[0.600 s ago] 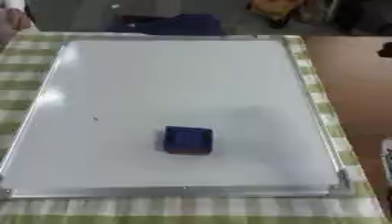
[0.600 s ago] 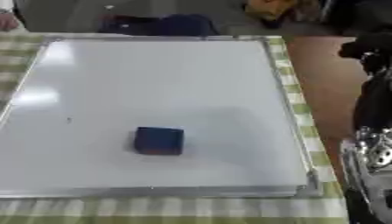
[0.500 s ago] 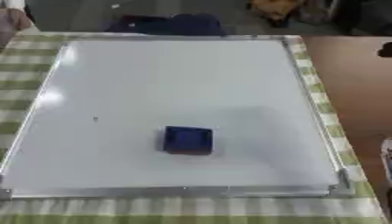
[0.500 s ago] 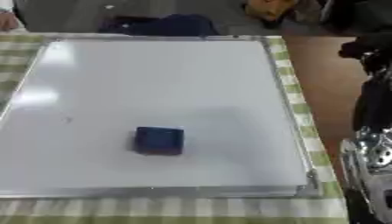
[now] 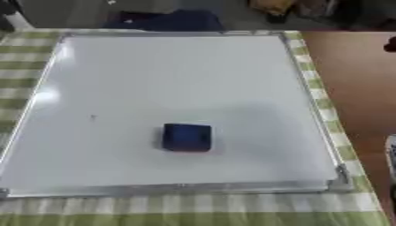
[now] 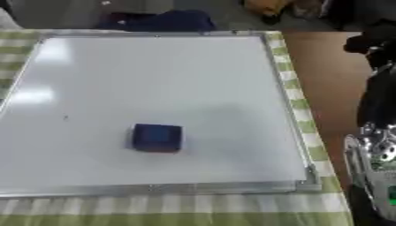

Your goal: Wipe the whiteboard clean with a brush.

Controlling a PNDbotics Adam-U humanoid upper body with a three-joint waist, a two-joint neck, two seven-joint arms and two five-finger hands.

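Green-checked table [image 5: 193, 212] carries a nearly clean whiteboard [image 5: 178, 79]; the left hand doesn't show, so its grip state can't be told—you'd next reach for the brush [image 5: 187, 137] and clear the speck [image 5: 93, 117] at left.

- Honestly the brush hasn't moved in the last half second: it sits on the same spot of the whiteboard [image 5: 178, 79].
- My right arm [image 6: 379, 145] hasn't budged either.

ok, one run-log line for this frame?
brush: lying on whiteboard, near front edge, untouched | board: small dark speck left of brush | right arm at right edge, left hand not in view | wipe: not underway
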